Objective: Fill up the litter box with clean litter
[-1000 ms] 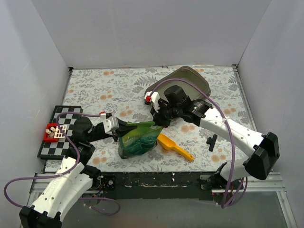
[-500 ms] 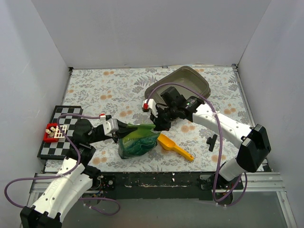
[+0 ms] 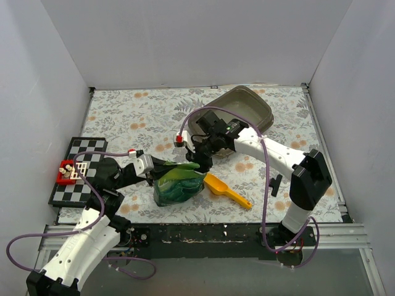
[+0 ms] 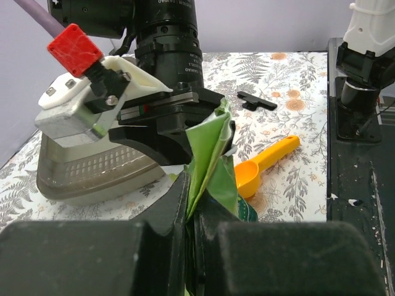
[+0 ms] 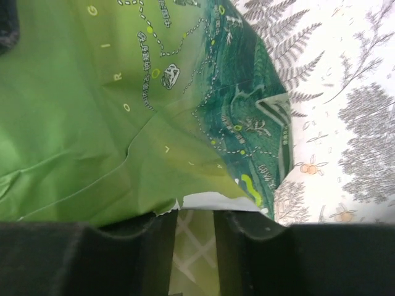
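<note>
At the near middle of the flower-patterned table [image 3: 136,117], a green glossy bag [image 3: 179,187] is held upright between the 2 arms. Its top edge is clamped on the left side by the left gripper [image 3: 165,165]; in the left wrist view its 2 fingers [image 4: 123,253] are seen pressed together on the folded green film. The right gripper [image 3: 200,162] is set at the bag's top on the right side, pointing down. In the right wrist view a narrow gap is left between its fingers [image 5: 92,259], and the bag's torn pale edge is seen just at the mouth of that gap, not clamped. The litter box [image 3: 250,98] is placed toward the far right of the table, behind the right arm's wrist and partly hidden by it, apart from the bag. A yellow-orange scoop [image 3: 227,190] is laid flat just beside the bag on its right, bowl end nearest it. A chessboard [image 3: 86,161] bearing a small red tray [image 3: 66,172] is set at the table's left edge
</note>
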Tool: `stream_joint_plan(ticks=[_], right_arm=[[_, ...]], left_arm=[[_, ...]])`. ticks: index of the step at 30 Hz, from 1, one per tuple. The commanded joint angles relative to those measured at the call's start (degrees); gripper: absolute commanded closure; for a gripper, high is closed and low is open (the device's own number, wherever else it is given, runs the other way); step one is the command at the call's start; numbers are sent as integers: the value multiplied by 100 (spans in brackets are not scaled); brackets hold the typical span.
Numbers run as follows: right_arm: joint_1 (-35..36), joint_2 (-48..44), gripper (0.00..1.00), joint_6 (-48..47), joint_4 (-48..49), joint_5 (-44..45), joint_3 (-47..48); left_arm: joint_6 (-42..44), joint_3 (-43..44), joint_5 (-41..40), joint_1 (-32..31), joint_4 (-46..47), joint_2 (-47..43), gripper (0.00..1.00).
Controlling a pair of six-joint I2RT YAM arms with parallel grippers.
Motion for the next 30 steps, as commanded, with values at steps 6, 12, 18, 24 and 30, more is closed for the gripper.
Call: stream_joint_plan(ticks=[6, 12, 18, 24, 30], right_arm=[[155, -370, 11, 782, 1078, 667, -448], [155, -678, 10, 1152, 1351, 1853, -914], [155, -1537, 10, 1924, 1956, 2592, -1809], [242, -2540, 13, 3206, 2976, 2954, -3084], [707, -2656, 15, 3595, 3241, 2944, -3437]], left_arm=[[72, -20, -1069, -19, 109, -114, 96], [168, 234, -1236, -19, 118, 114, 93], [633, 559, -1000, -19, 275, 492, 100], [977, 1069, -139, -11, 469, 1211, 100], [1055, 1675, 1109, 121, 601, 2196, 100]])
